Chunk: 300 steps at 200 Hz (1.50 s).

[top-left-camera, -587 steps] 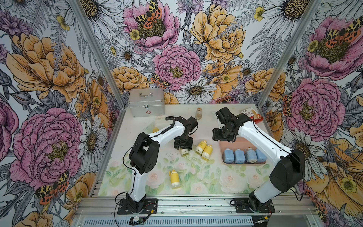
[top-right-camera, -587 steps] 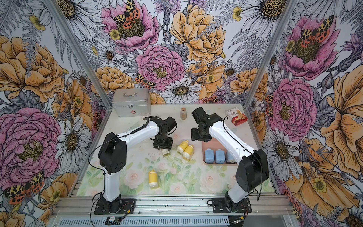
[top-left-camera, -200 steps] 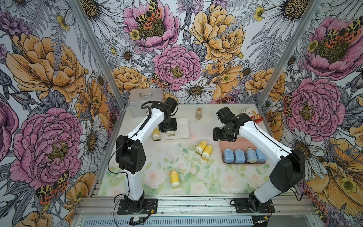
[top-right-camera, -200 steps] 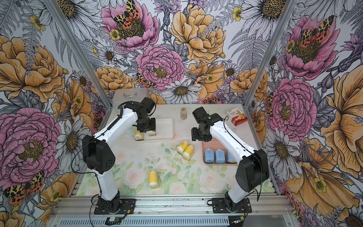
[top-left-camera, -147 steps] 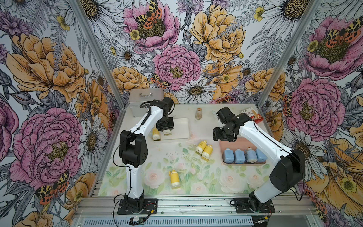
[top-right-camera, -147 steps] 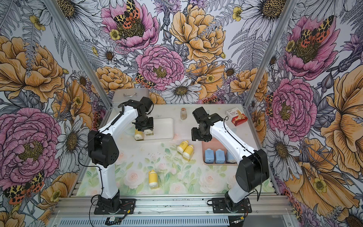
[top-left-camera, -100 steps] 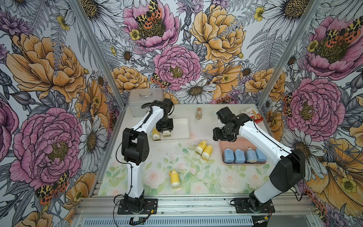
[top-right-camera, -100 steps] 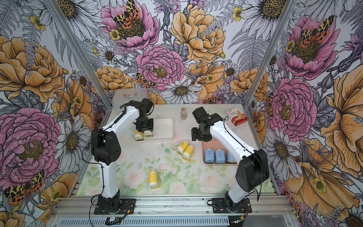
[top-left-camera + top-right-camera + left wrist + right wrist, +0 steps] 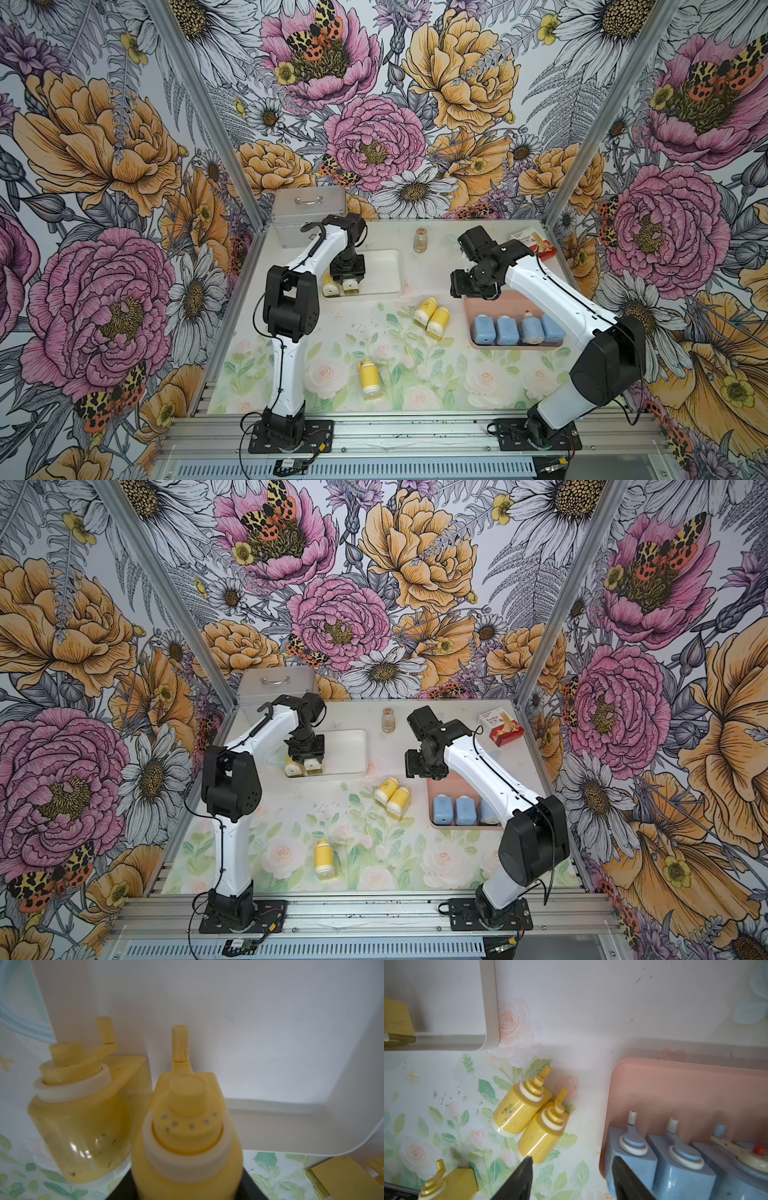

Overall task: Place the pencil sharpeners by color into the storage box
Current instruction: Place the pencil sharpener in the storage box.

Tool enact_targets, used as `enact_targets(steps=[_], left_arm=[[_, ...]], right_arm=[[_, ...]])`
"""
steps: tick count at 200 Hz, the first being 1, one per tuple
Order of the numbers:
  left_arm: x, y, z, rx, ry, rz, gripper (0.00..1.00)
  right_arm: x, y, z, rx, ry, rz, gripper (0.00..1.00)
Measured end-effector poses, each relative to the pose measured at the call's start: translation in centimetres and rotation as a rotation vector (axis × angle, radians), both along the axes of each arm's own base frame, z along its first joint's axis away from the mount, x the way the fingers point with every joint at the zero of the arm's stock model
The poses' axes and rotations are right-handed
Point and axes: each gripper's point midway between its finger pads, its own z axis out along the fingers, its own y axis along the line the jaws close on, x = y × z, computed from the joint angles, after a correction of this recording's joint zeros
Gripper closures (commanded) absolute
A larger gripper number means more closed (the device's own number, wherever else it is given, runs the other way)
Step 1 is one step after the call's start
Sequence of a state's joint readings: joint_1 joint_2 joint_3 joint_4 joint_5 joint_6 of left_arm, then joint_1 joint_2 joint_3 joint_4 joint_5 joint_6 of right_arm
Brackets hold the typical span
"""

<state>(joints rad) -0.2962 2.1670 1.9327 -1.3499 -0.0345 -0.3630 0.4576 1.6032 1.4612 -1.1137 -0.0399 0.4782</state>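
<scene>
White shallow plastic tray has two yellow bottle-shaped plastic sharpeners at its near-left corner: one loose, one clamped in the left gripper. Pink plastic tray holds four light blue sharpeners. Right gripper hovers with its jaws apart and empty beside two yellow sharpeners lying on the table. A fifth yellow sharpener lies near the front.

The yellow pencil sharpeners are banded with whitish collars, as are the light blue pencil sharpeners. The pink tray and the white tray are left plain. The desk is printed with pale roses and green leaves; the walls are covered with pink and orange flowers.
</scene>
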Motion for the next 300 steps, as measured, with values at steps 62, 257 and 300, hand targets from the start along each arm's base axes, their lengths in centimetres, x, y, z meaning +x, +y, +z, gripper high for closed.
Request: enact_targets(steps=[62,257,300], left_arm=[[0.1,0.6,-0.7,0.005,0.018,-0.003,0.51],[0.1,1.1,-2.1,0.014,0.053,-0.029,0.51],[0.1,1.1,-2.1,0.013,0.052,-0.029,0.47]], right_arm=[[0.0,0.0,0.0,0.001,-0.001,0.0,0.37],[0.1,0.2,-0.6,0.002,0.012,0.003,0.37],[0.1,0.3,-0.7,0.001,0.015,0.004,0.37]])
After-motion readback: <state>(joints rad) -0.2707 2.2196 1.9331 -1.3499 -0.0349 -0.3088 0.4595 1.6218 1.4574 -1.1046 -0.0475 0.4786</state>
